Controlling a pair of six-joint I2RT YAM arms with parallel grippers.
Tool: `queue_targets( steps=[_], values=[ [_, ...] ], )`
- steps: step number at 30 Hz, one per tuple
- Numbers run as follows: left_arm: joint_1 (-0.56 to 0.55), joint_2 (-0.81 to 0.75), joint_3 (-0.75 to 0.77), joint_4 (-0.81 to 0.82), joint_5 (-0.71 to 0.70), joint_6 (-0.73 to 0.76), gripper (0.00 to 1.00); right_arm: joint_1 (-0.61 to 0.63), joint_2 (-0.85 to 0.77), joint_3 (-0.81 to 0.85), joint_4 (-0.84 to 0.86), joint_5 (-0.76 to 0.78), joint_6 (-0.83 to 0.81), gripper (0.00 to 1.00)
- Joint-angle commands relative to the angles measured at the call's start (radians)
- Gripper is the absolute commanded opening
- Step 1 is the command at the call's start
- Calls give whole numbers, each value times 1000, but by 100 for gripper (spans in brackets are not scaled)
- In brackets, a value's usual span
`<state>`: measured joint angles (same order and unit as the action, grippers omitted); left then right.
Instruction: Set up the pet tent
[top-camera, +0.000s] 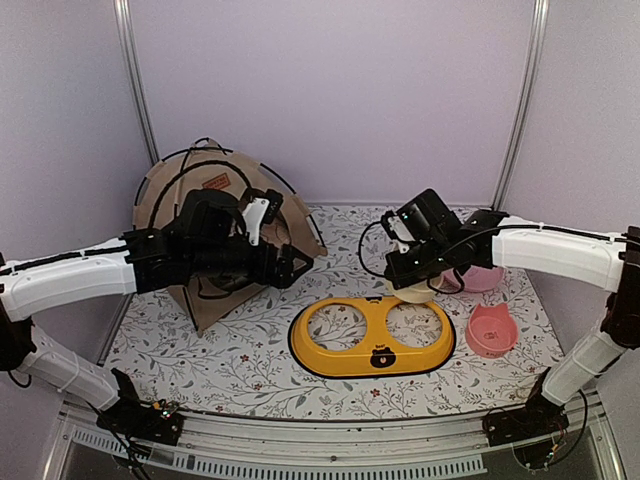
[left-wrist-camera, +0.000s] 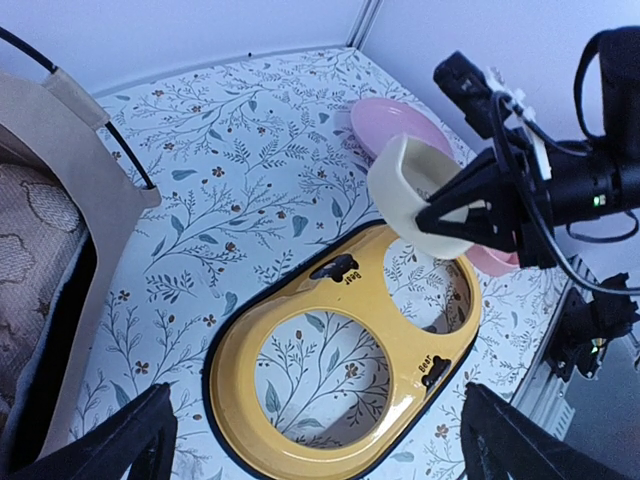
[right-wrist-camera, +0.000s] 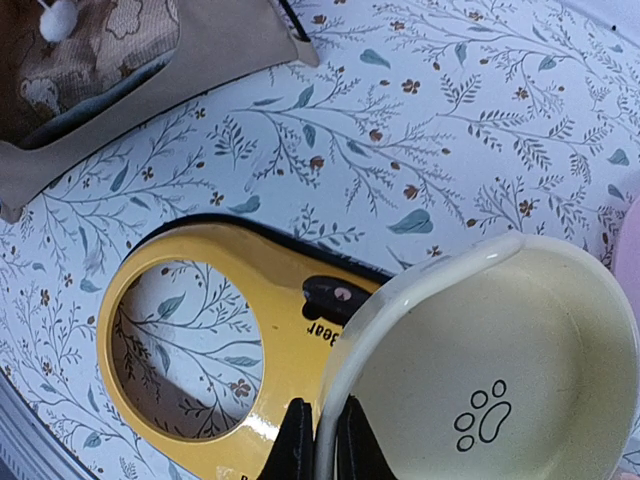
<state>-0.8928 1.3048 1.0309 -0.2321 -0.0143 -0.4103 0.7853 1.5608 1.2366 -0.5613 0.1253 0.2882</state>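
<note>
The pet tent (top-camera: 212, 192) stands at the back left, tan fabric with thin black poles and a brown label patch. Its edge shows in the left wrist view (left-wrist-camera: 70, 150). The right wrist view shows its fabric (right-wrist-camera: 215, 45) and a white pompom (right-wrist-camera: 58, 18). My left gripper (top-camera: 296, 268) hangs open just right of the tent, above the yellow tray, nothing between its fingers (left-wrist-camera: 125, 440). My right gripper (right-wrist-camera: 322, 445) is shut on the rim of a cream bowl (right-wrist-camera: 500, 370) with a paw print. The bowl is held tilted over the tray's right hole (top-camera: 418, 292).
A yellow double-hole tray (top-camera: 372, 338) lies at centre front on the floral mat. A pink cat-ear bowl (top-camera: 491, 331) sits to its right. Another pink bowl (top-camera: 484, 278) is behind that, under the right arm. The cushion's patterned cloth shows inside the tent (left-wrist-camera: 30, 250).
</note>
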Motion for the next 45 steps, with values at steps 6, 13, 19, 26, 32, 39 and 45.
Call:
queue_targets(
  steps=[6,13,19,26,32,39,45],
  values=[
    [25,35,-5,51,28,28,99,100,-68,-120,-18,65,200,0],
    [28,50,0,62,41,27,99,128,-20,-152,0,63,250,0],
    [26,58,-8,69,50,21,99,148,41,-157,20,80,266,0],
    [28,62,-9,67,53,21,99,150,57,-192,36,138,311,0],
    [28,72,-6,71,63,19,99,155,76,-211,66,117,324,9],
    [27,79,-4,72,66,20,99,158,43,-206,61,115,328,39],
    [28,87,-5,75,72,19,99,159,-22,-208,57,118,329,48]
  ],
)
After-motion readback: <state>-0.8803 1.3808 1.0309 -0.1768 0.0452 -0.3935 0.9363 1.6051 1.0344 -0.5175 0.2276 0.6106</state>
